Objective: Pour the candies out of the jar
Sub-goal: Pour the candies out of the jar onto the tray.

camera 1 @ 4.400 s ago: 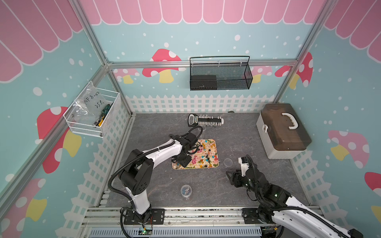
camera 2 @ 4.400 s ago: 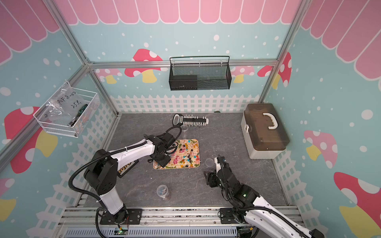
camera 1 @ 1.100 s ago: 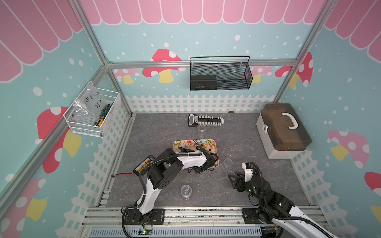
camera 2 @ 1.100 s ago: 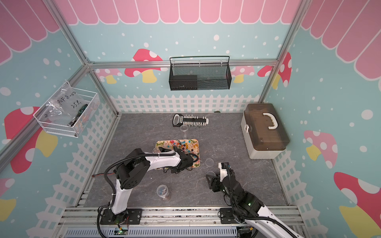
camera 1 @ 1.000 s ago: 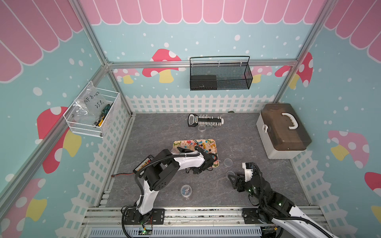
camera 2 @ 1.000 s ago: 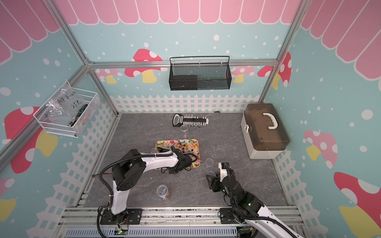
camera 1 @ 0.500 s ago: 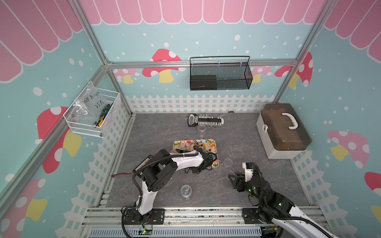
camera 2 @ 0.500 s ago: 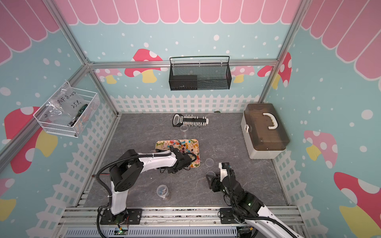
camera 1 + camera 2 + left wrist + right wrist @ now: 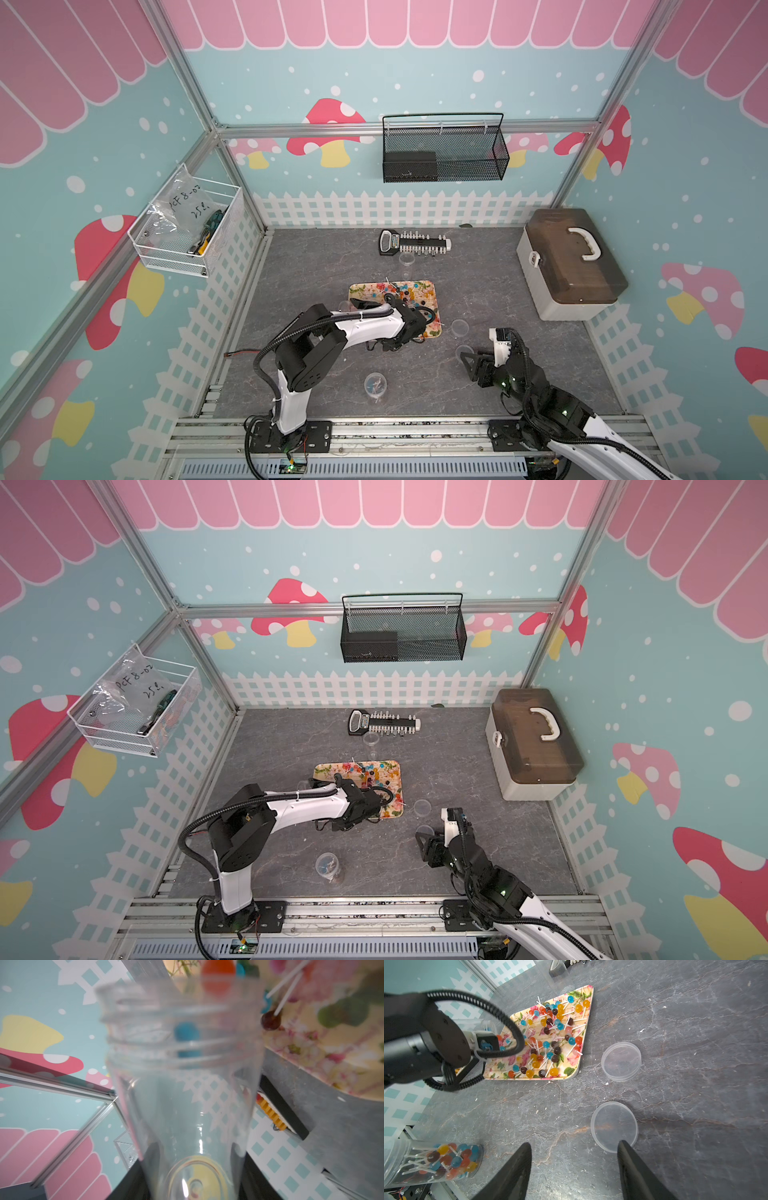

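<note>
A clear jar [image 9: 187, 1088] fills the left wrist view, lying tipped with its mouth at the flowered tray [image 9: 571, 1073]. My left gripper [image 9: 193, 1180] is shut on its base, and no candy shows in its body. The candies [image 9: 550, 1028], small lollipops in blue, orange, red and dark brown, lie spread over the tray [image 9: 361, 289] in both top views [image 9: 328, 769]. My left arm's wrist [image 9: 409, 328] hangs over the tray's front edge. My right gripper [image 9: 574, 1144] stands open above the bare table, beside a clear lid [image 9: 613, 1126].
A second jar [image 9: 436, 1162] full of lollipops stands near the front edge [image 9: 375, 384]. An empty clear jar [image 9: 406, 266] stands behind the tray. Another lid [image 9: 620, 1060] lies right of the tray. A grey toolbox [image 9: 569, 266] sits at the right, a socket rack [image 9: 415, 242] at the back.
My left arm moves slightly over the last second. Several seconds ago my left arm lay along the tray's left side; its wrist is now at the tray's front right. My right arm drew back slightly.
</note>
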Controlling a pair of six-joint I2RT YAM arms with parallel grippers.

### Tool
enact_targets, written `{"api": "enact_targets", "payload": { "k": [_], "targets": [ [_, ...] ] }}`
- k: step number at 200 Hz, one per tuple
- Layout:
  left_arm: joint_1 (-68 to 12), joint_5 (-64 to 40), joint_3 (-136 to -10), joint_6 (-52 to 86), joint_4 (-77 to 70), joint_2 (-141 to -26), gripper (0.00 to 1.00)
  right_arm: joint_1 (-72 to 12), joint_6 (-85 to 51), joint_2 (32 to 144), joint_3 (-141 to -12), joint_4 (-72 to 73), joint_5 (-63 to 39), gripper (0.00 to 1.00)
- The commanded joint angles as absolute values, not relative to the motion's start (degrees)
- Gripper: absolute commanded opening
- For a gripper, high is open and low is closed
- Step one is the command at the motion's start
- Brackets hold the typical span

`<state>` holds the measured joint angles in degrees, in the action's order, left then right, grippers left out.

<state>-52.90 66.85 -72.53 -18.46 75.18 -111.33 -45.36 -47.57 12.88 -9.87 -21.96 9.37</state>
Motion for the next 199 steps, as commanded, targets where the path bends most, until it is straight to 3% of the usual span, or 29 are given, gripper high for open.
{"api": "enact_targets", "payload": {
  "k": [1,11,27,50,68,91,117,141,199],
  "targets": [
    [-51.31,64.22,-76.01,-14.28,76.99,-111.21,0.45,-45.18,-49.04,11.64,-9.24,-22.41,9.37,0.64],
    [-52.54,63.21,-76.68,-14.43,78.0,-111.85,0.45,-45.18,-49.12,11.36,-9.31,-22.82,9.24,0.64],
    [-54.24,71.52,-70.45,-21.87,72.74,-111.63,0.46,-45.18,-49.23,11.0,-9.0,-23.25,9.41,0.64],
    [-52.76,64.03,-76.07,-16.5,77.04,-111.8,0.45,-45.2,-49.22,10.73,-9.09,-23.55,9.23,0.64],
    [-54.24,69.93,-71.8,-21.46,73.38,-110.62,0.46,-45.18,-49.26,10.57,-9.14,-23.73,9.49,0.64],
    [-52.45,63.76,-76.7,-16.13,77.61,-110.48,0.45,-45.2,-49.22,10.55,-9.08,-23.64,9.49,0.64],
    [-55.47,69.73,-71.3,-19.03,74.78,-109.23,0.46,-45.18,-49.31,10.73,-9.26,-23.6,9.6,0.64],
    [-53.17,56.16,-77.78,-3.51,78.81,-106.01,0.46,-45.22,-49.14,10.9,-10.38,-25.2,9.12,0.64],
    [-53.52,39.17,-74.09,2.23,63.93,-87.56,0.46,-45.18,-46.95,13.89,-21.71,-28.71,5.95,0.64]
  ]
}}
